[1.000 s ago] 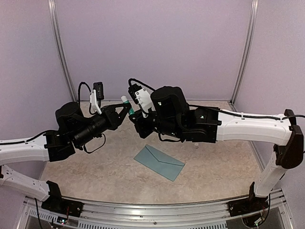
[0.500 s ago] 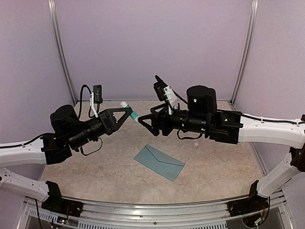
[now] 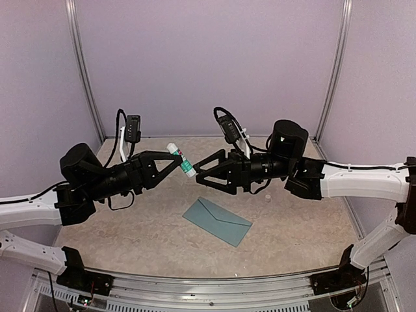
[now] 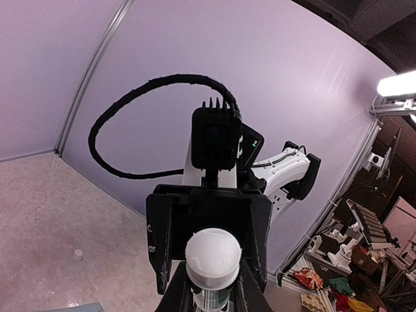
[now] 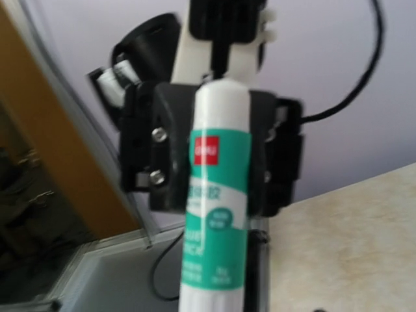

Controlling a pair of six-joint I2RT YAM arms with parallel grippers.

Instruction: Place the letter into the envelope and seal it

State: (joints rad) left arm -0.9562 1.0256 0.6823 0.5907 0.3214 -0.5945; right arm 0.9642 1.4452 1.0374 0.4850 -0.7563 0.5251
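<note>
Envelope (image 3: 216,221): teal-blue, flat on the table (image 3: 130,227), V of the pointed flap facing up. It sits mid-table, below both grippers and apart from them. Versus a second ago, my right arm has backed off to the right and its jaws have spread; the left has shifted too. Left gripper (image 3: 174,161) is clamped narrow on the glue stick (image 3: 182,161), held tilted in the air. Right gripper (image 3: 197,175) stands wide and grips nothing, its tips just beside the lower end of the glue stick.

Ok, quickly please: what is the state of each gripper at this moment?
Left gripper: closed on the glue stick, held up in the air.
Right gripper: open, holding nothing, its fingertips near the stick's free end.
</note>
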